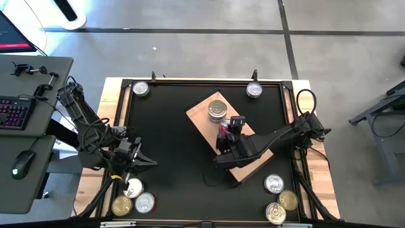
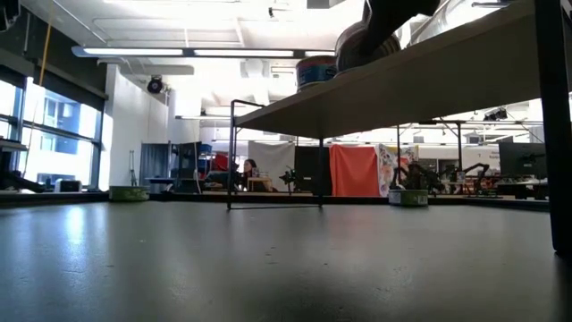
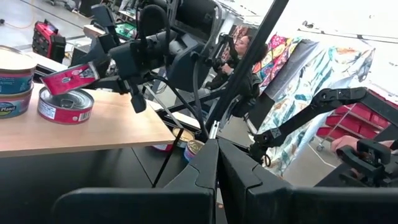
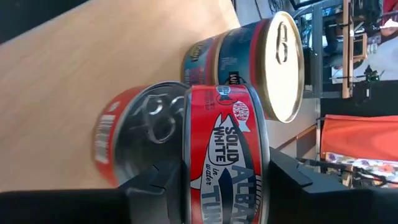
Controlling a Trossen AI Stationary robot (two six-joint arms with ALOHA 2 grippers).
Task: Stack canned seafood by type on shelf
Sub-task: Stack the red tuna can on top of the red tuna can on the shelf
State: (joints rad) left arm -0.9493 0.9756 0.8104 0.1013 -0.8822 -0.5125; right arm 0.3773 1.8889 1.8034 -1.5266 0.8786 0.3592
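Note:
The wooden shelf [image 1: 247, 161] stands raised on thin legs at the table's middle, and its underside shows in the low view [image 2: 429, 80]. On it stand a stack of two blue-labelled cans [image 1: 217, 111] and one red-labelled can [image 3: 65, 104]. My right gripper [image 1: 224, 134] is shut on a second red can [image 4: 227, 155], just above the red one on the shelf [image 4: 140, 134]. My left gripper [image 1: 149, 163] is shut and empty, low over the table's near left. My right gripper pinches the red can between its two fingers, one finger [image 4: 155, 183] on each flat face, so the label side [image 4: 227, 134] faces the wrist camera. The fingers come about level from the table's near right. The can hangs slightly tilted [image 3: 69, 78], clear of the can below.
Single cans stand at the far left [image 1: 140, 88] and far right [image 1: 254, 90] of the table. Three cans sit at the near left [image 1: 133, 197] beside my left gripper, and three at the near right [image 1: 280, 199]. A desk with a keyboard [image 1: 16, 113] stands left of the table.

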